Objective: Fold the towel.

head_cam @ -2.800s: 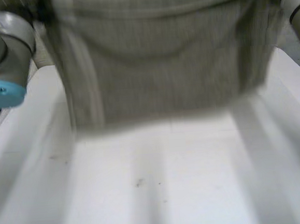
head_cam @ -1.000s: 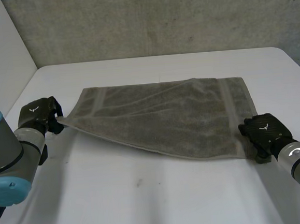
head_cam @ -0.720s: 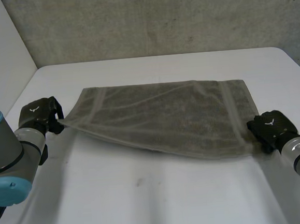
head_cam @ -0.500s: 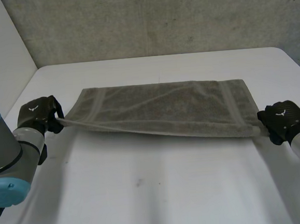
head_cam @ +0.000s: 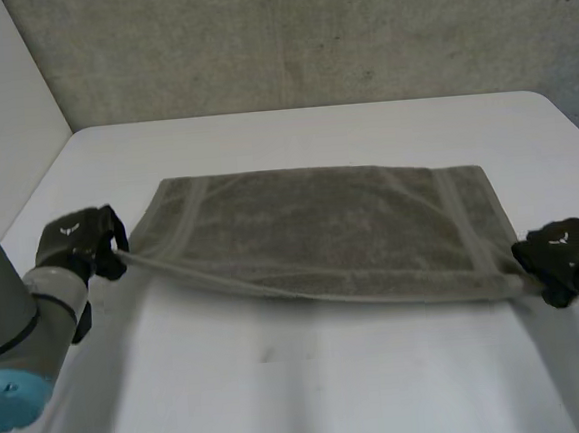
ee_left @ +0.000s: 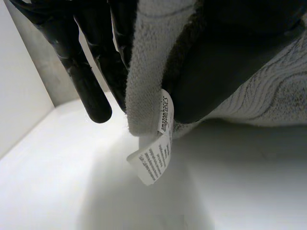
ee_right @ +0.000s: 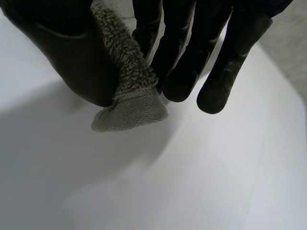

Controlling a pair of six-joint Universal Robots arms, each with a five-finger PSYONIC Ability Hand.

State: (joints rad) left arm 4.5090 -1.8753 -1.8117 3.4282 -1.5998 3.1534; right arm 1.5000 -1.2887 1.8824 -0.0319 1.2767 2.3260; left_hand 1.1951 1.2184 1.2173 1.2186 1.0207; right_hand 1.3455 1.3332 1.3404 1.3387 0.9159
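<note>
The grey towel (head_cam: pixel 331 228) lies spread across the middle of the white desk (head_cam: pixel 314 395), pulled out lengthwise between the two hands. Its far long edge rests flat on the desk. The near long edge sags in a curve from hand to hand and seems to be raised a little off the surface, though the head view does not make that certain

The left hand (head_cam: pixel 76 243) is at the towel's near left corner. In the left wrist view its thumb presses the cloth against the fingers (ee_left: pixel 88 81), so the corner is pinched between them, with one finger standing free beside the fold. A white care label (ee_left: pixel 154 160) hangs from the hem just below the pinch, over the desk

The right hand (head_cam: pixel 563 255) is at the near right corner, close to the desk's right side. In the right wrist view its thumb and fingers (ee_right: pixel 180 67) are clamped on the corner, and a small tip of terry cloth pokes out beneath them, just above the desk

A rough grey wall (head_cam: pixel 305 35) stands behind the desk
</note>
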